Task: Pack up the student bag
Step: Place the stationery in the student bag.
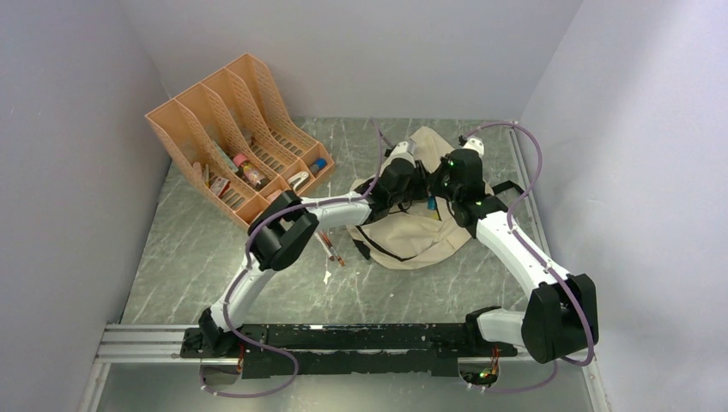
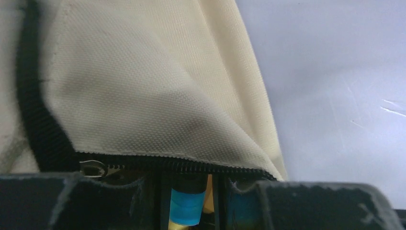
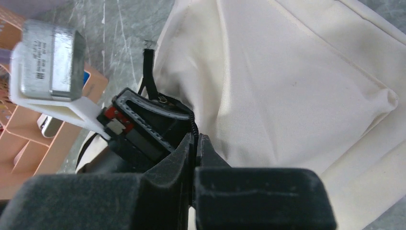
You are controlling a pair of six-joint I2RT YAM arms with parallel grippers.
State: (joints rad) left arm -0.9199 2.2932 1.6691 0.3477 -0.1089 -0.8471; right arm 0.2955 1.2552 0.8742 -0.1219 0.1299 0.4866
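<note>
The beige student bag (image 1: 416, 236) lies on the table at right of centre, its black zipper edge (image 2: 182, 165) raised. My left gripper (image 1: 410, 182) is at the bag's mouth, shut on a yellow tube with a blue cap (image 2: 187, 206) that points into the opening under the zipper. It also shows in the top view (image 1: 429, 204). My right gripper (image 1: 439, 184) is shut on the bag's zipper edge (image 3: 193, 125) and holds it up. The bag's cream fabric (image 3: 287, 86) fills the right wrist view. The inside of the bag is hidden.
An orange file organizer (image 1: 193, 129) stands at the back left with a pink-capped bottle (image 1: 249, 169) and other small items in it. Pens (image 1: 329, 245) lie on the table beside the bag's black straps. Walls close in on the left, back and right.
</note>
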